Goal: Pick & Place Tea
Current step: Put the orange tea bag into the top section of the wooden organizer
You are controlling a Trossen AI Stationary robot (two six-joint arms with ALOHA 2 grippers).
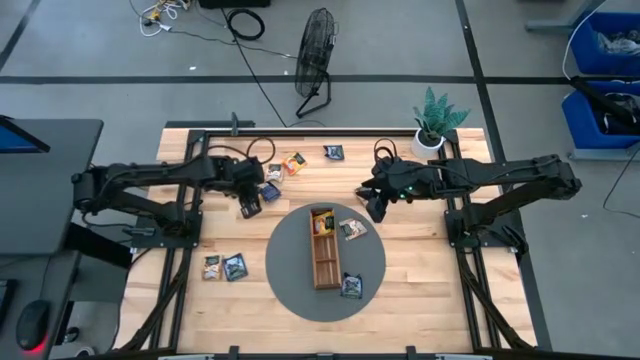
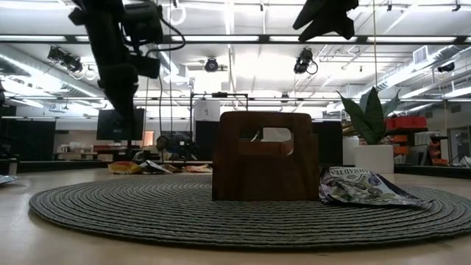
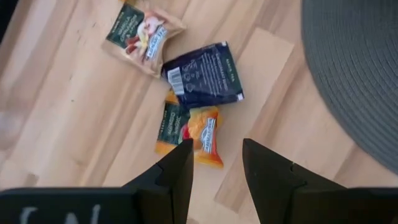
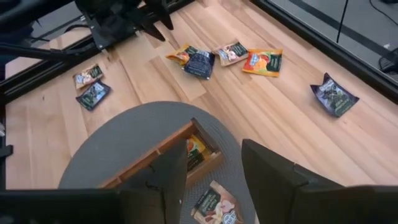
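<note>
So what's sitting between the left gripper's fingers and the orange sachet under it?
Nothing: the left wrist view shows only bare wood between the open left gripper and the orange sachet, which lies partly under a dark blue sachet.

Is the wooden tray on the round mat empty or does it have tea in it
Not empty. The wooden tray holds an orange sachet in one end compartment; the other compartments look bare from above.

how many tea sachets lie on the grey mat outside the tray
2: one sachet right of the tray's far end, another right of its near end; none seems hidden.
</note>
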